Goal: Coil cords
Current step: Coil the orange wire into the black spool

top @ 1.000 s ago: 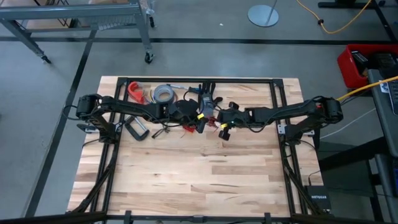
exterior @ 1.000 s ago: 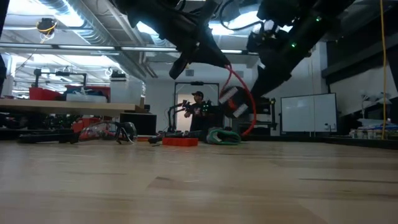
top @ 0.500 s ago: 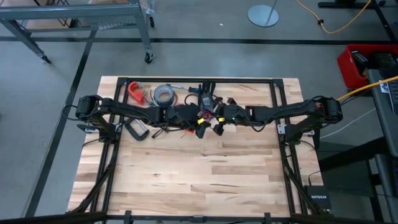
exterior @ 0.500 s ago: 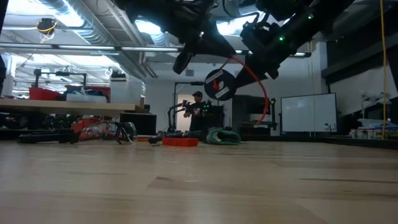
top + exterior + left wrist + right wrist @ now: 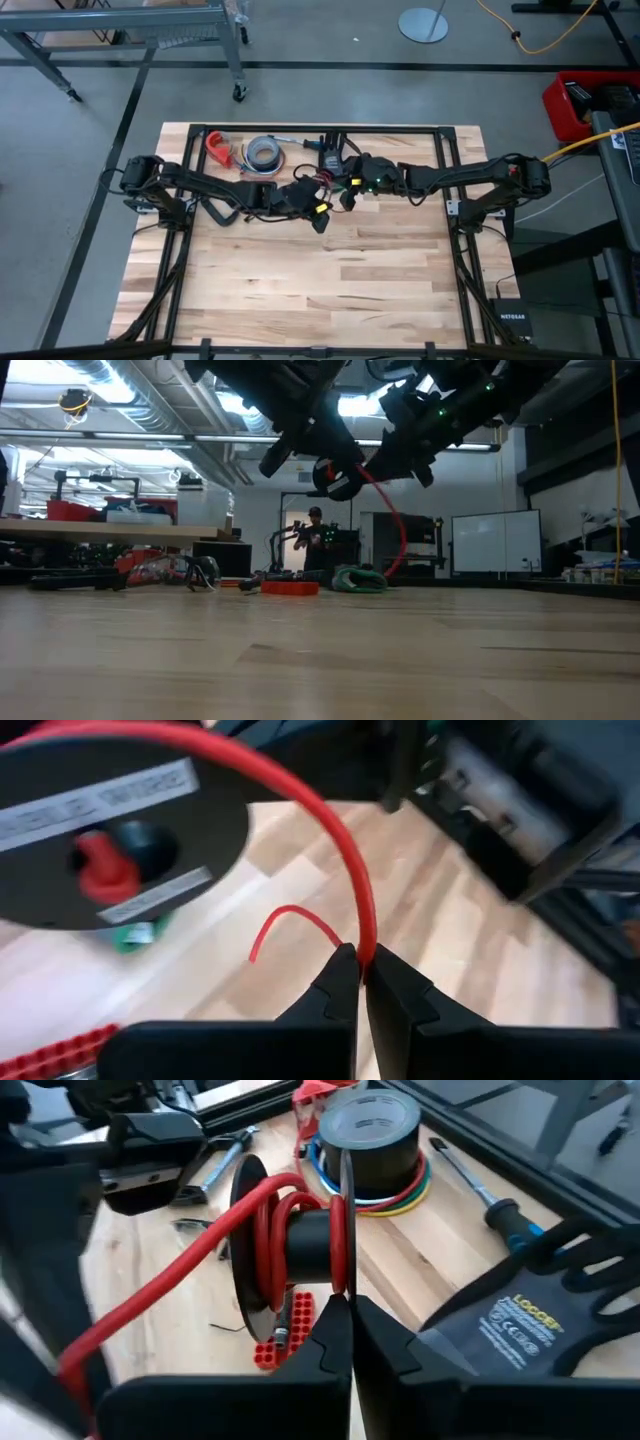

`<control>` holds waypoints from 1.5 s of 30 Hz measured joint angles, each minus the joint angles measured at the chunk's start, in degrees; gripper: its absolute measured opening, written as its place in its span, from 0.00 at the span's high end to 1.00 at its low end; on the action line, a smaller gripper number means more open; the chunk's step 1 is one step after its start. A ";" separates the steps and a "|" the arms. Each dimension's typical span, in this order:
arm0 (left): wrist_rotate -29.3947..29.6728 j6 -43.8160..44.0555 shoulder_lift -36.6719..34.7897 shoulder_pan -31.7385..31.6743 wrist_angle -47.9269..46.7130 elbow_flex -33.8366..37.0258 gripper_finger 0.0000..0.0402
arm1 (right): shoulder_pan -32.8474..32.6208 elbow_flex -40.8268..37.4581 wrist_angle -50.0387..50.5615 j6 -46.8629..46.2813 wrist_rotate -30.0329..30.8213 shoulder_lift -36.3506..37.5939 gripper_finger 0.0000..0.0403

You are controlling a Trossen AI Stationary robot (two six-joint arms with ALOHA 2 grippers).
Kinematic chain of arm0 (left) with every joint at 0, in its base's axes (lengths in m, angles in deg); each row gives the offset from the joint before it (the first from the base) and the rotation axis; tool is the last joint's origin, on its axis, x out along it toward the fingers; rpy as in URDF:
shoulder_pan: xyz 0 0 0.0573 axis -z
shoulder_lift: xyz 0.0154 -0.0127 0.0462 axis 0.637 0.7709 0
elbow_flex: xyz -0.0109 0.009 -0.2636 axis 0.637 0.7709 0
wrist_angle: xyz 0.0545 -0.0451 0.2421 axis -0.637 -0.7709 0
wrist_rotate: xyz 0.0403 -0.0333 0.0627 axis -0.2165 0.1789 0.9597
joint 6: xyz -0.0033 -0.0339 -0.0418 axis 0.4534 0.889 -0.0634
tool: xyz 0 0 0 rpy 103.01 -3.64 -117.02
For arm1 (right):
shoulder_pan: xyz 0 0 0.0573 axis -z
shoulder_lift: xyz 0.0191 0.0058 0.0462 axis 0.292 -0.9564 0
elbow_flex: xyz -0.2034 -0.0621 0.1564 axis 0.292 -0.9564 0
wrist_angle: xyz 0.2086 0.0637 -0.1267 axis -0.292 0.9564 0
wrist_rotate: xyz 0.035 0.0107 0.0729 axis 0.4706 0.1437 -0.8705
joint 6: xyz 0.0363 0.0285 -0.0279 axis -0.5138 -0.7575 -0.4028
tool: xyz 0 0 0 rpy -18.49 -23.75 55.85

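Aloft above worktop (image 5: 330,270) back half: black spool (image 5: 290,1245) wound with red wire (image 5: 350,870); right end effector (image 5: 348,1315) clamped narrow on spool flange; left end effector (image 5: 362,970) pinched tight on red wire just beside spool; free wire end curling below left fingertips; behind, on worktop: black glove (image 5: 540,1315), screwdriver (image 5: 490,1200), tape roll (image 5: 263,152).

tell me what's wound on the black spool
Red wire wraps the black spool's core in several turns, then trails away to the left gripper. The far flange hides any wire behind it.
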 joint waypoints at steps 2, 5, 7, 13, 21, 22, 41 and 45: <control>2.77 -0.25 0.00 0.74 -1.05 0.00 1.00 | 0.36 0.00 -0.54 -0.06 -1.44 0.06 1.00; 6.52 -1.61 0.00 1.67 -1.63 0.00 1.00 | 0.75 0.00 -1.52 -0.21 -4.34 0.07 1.00; 8.86 -2.27 0.00 2.18 -1.68 0.00 1.00 | 0.72 0.00 -2.73 -0.21 -7.11 0.09 1.00; 13.85 -4.89 0.00 3.86 -1.63 0.00 1.00 | 0.72 0.02 -6.05 -0.51 -12.44 0.11 1.00; 22.86 -11.13 0.00 7.26 -1.58 0.00 1.00 | 0.72 0.02 -8.82 -2.23 -16.97 0.11 1.00; 24.23 -12.28 0.00 7.67 -1.57 0.00 1.00 | 0.72 0.02 -9.40 -2.79 -18.11 0.11 1.00; 32.31 -16.45 0.02 9.56 3.88 0.02 1.00 | 0.68 0.12 -15.27 -6.08 -20.45 0.13 1.00; 32.51 -15.53 0.02 9.47 4.17 0.02 1.00 | 0.61 0.13 -17.02 -6.10 -17.62 0.13 1.00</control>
